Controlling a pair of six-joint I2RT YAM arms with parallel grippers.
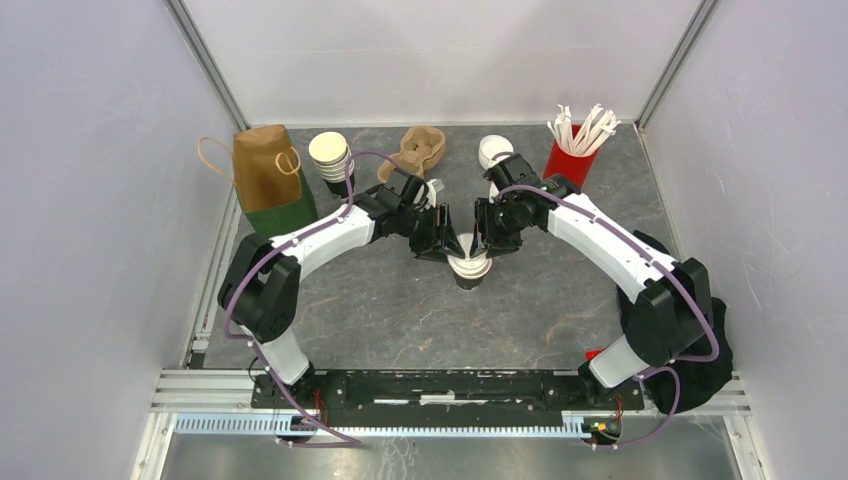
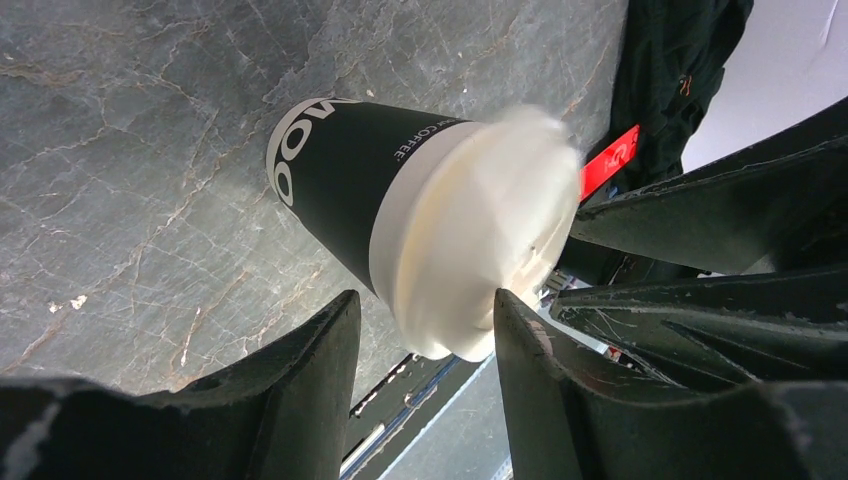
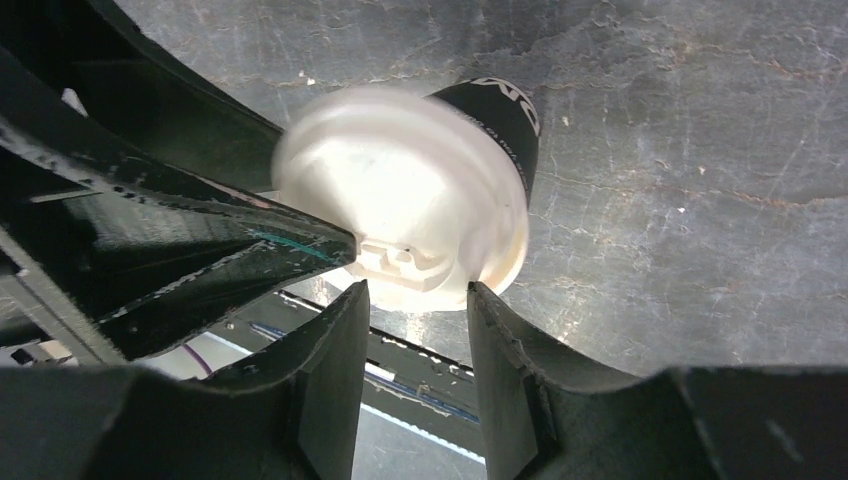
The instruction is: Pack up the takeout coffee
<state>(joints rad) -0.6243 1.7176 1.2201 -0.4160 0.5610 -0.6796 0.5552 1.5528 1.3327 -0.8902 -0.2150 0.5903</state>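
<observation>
Grey marbled worktop (image 1: 350, 310) carries the takeout coffee (image 1: 469, 274) upright at its middle. Left gripper (image 1: 450, 250) and right gripper (image 1: 482, 245) meet over its white lid (image 3: 420, 190), both half-open, tips at the rim, neither clearly clamping it.

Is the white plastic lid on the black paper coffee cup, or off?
On. The white round plastic lid caps the black paper cup in both wrist views.

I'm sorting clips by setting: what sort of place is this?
Probably a lab test cell staged as a coffee takeout counter: plain white walls enclose a table holding a lidded coffee cup, a stack of paper cups, straws in a red holder and a paper bag.
</observation>
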